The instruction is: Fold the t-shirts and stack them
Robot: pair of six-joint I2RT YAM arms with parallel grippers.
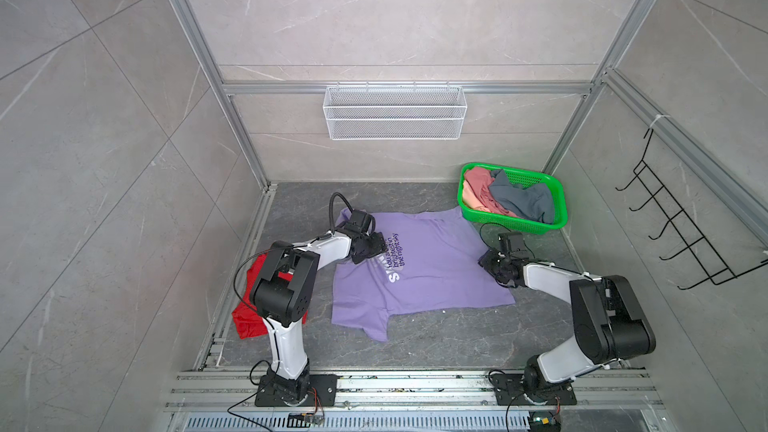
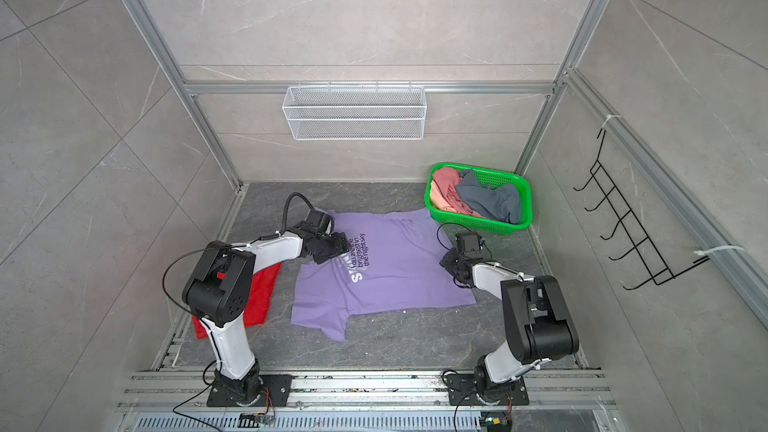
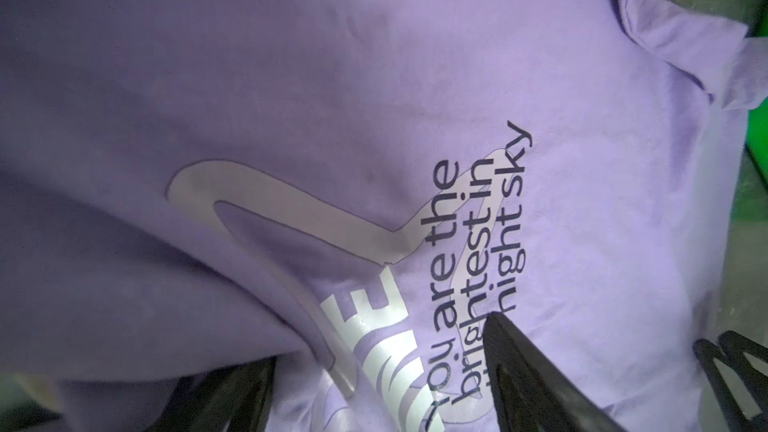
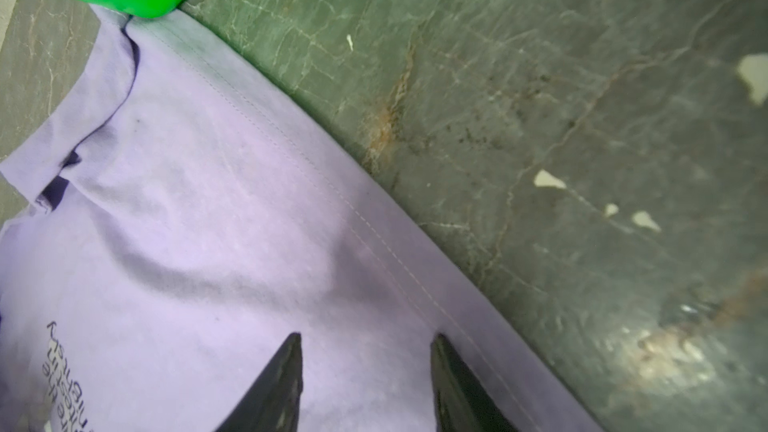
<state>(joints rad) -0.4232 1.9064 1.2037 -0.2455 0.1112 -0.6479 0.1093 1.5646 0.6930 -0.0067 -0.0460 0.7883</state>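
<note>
The left arm (image 1: pixel 286 280) hides much of the red tee (image 1: pixel 245 322) at the tabletop's (image 1: pixel 436 338) left edge. In the far right corner, the green basket (image 1: pixel 519 225) holds a crumpled pink tee (image 1: pixel 478 184), peach tee (image 1: pixel 467 198) and grey-blue tee (image 1: pixel 523 199). The lavender tee (image 1: pixel 436 268) lies mid-table. The left gripper (image 3: pixel 380 342) and right gripper (image 4: pixel 366 338) are above it, jaws spread.

- The left arm (image 1: pixel 330 249) reached forward from its base, elbow raised, wrist bent down.
- The left hand (image 1: pixel 379 248) pointed downward, fingers (image 3: pixel 523 371) spread wide.
- The right arm (image 1: pixel 548 280) stretched low toward the middle.
- The right hand (image 4: pixel 365 353) angled down, jaws parted.
</note>
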